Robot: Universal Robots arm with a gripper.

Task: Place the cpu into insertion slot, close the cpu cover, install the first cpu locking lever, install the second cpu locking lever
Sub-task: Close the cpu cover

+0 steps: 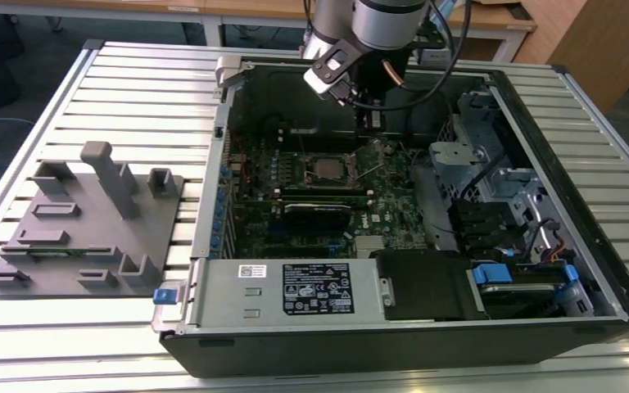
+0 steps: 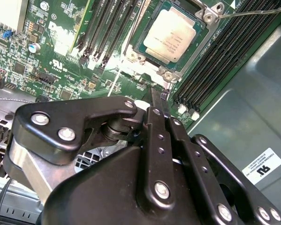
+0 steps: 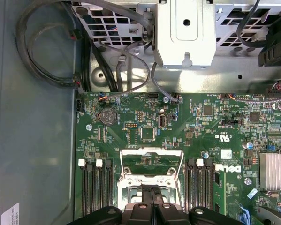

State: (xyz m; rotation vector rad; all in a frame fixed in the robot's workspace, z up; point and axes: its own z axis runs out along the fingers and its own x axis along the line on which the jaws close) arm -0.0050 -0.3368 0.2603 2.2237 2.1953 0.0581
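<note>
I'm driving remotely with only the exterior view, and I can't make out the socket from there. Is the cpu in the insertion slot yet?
Observer: Yes. In the second wrist view the cpu is seated. Its pale metal top lies uncovered, and the cpu cover stands open beside it.
Operator: Good. Is the end effector carrying anything?
Observer: No. In both wrist views the end effector is shut and empty, with its tips close to a corner of the cover. I cannot tell whether they touch it.
</note>
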